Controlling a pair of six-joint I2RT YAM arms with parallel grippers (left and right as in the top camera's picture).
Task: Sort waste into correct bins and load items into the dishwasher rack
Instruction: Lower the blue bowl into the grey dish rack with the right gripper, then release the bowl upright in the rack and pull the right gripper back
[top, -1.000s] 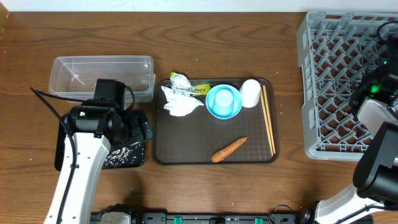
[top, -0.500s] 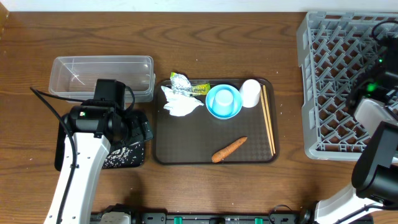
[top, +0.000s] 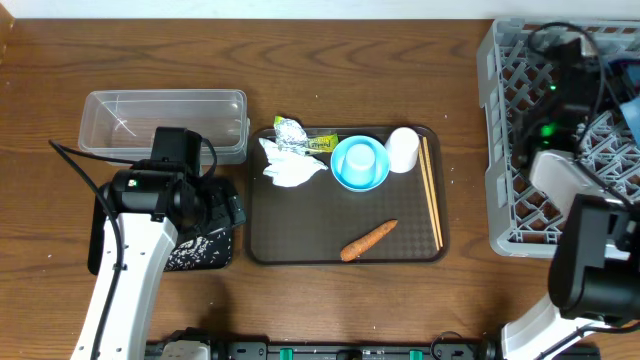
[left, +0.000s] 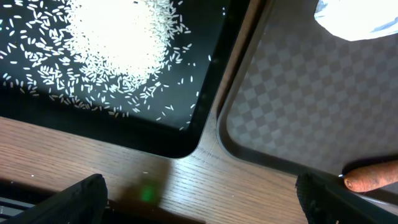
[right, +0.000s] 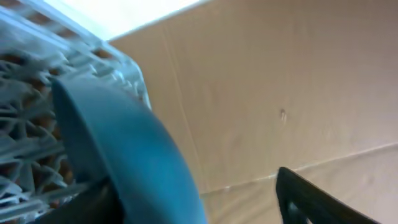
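Since the right hand (right: 196, 183) stands wide with the big dark-blue bowl (right: 118, 137) tilted between its fingers (right: 323, 199) at the grey lattice plastic dishwasher rack (right: 81, 40), a careless retreat could snag and topple it.

Bright even top light, soft shadows. Blown-out glare on loose white rice grains (left: 118, 37); heavy blur on dark-blue curved bowl rim (right: 124, 155).

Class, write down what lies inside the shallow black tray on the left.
Loose white rice grains lie scattered inside the black tray. From overhead, the left arm covers much of it, so that part is hidden.
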